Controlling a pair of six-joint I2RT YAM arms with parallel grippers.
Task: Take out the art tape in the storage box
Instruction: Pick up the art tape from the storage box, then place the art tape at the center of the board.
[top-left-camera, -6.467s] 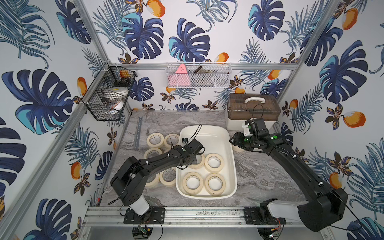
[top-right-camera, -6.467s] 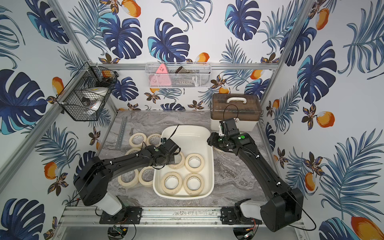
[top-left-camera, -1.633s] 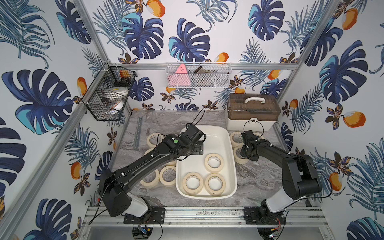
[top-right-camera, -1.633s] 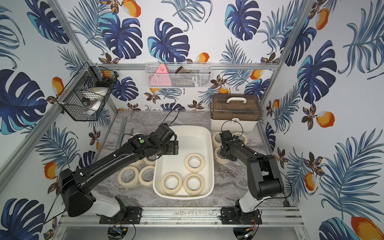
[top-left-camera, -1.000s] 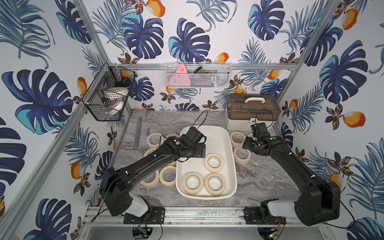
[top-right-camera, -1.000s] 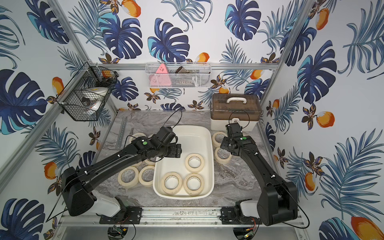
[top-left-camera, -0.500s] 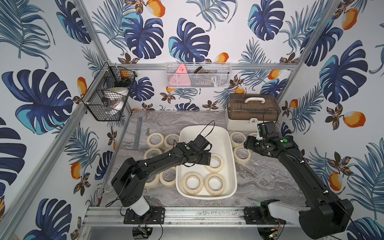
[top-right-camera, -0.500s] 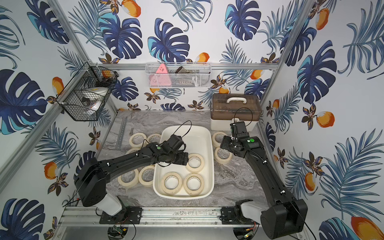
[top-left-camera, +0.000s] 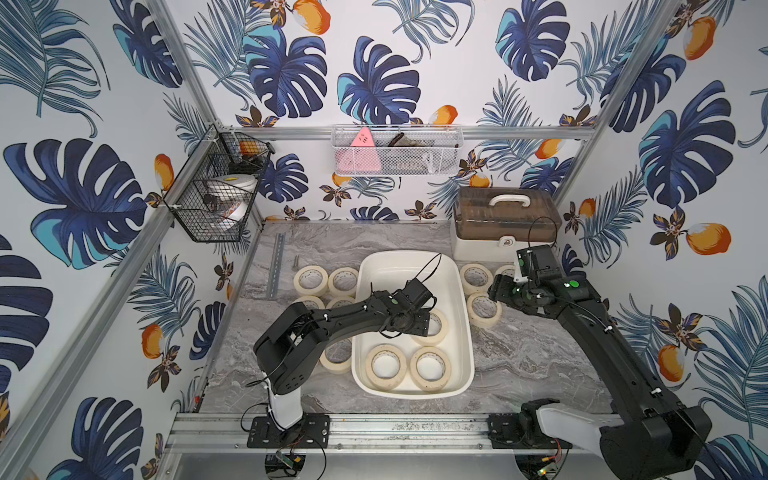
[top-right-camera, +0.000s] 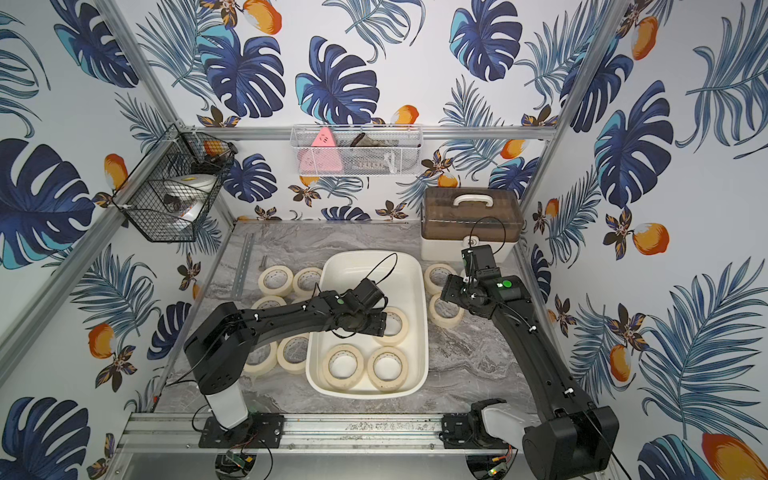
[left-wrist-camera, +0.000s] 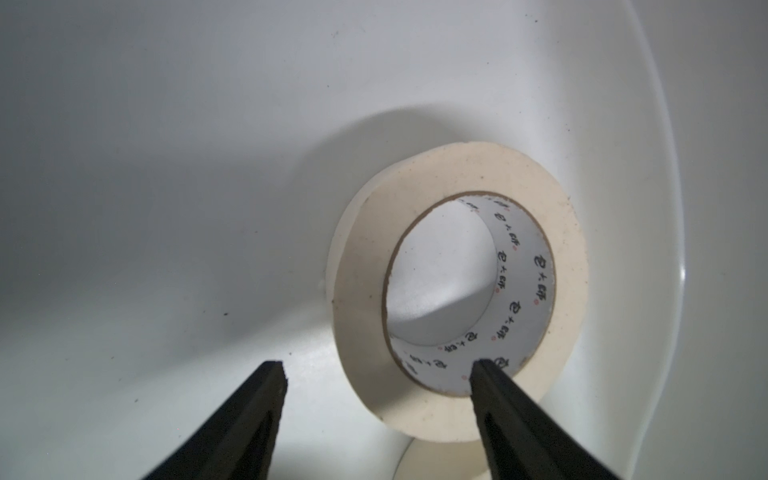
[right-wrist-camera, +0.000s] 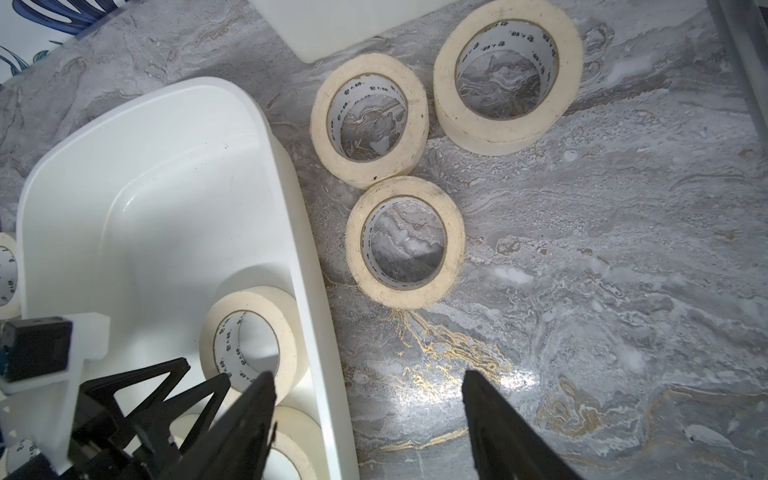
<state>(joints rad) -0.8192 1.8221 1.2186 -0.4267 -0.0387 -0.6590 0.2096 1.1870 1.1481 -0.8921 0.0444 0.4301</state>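
The storage box (top-left-camera: 395, 278) is a cream-white tub in the middle of the table, seen in both top views, with three art tape rolls in it. Two rolls (top-left-camera: 388, 365) (top-left-camera: 430, 368) lie at its near end. The third roll (left-wrist-camera: 457, 291) lies by the right wall. My left gripper (left-wrist-camera: 376, 370) is open and reaches down into the box. It straddles that roll's wall, one finger (left-wrist-camera: 490, 386) in the hole, the other outside and apart. My right gripper (right-wrist-camera: 365, 380) hangs open over bare table beside the box, holding nothing.
Three rolls (right-wrist-camera: 405, 241) (right-wrist-camera: 370, 120) (right-wrist-camera: 507, 70) lie on the table right of the box, and several more (top-left-camera: 311, 278) to its left. A brown-lidded case (top-left-camera: 505, 220) stands at the back right. A metal rail (top-left-camera: 276, 266) lies at the back left. Wire baskets (top-left-camera: 216, 195) hang on the walls.
My left gripper has moved from the box's far left part toward the front and right, onto the third roll, its jaws now wider open. The right arm has shifted slightly to the right.
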